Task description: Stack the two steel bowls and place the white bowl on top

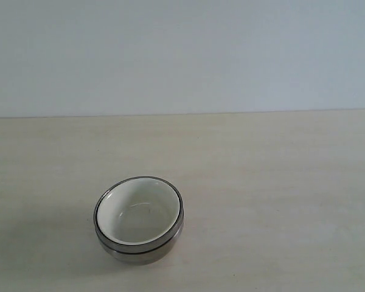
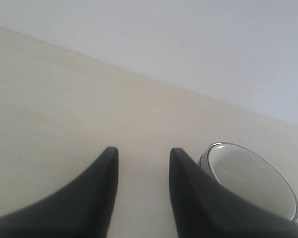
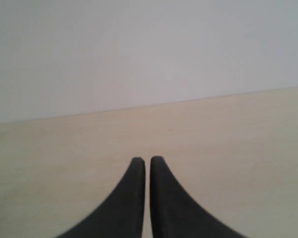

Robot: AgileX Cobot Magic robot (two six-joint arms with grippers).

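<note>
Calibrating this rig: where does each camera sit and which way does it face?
Exterior: above the pale wooden table, facing the wall, looking down on the glossy off-white round bowl nested in shiny round steel bowls; no arm shows.
Left wrist: behind the open left gripper; bowls beside one finger.
Right wrist: behind the shut right gripper; table and wall only.
Shared: exterior and left wrist show the bowls.

A pale, wood-grained table (image 1: 280, 176) fills the lower half of the frame. The nested steel bowls (image 1: 139, 251) sit on it, lower left of centre.
</note>
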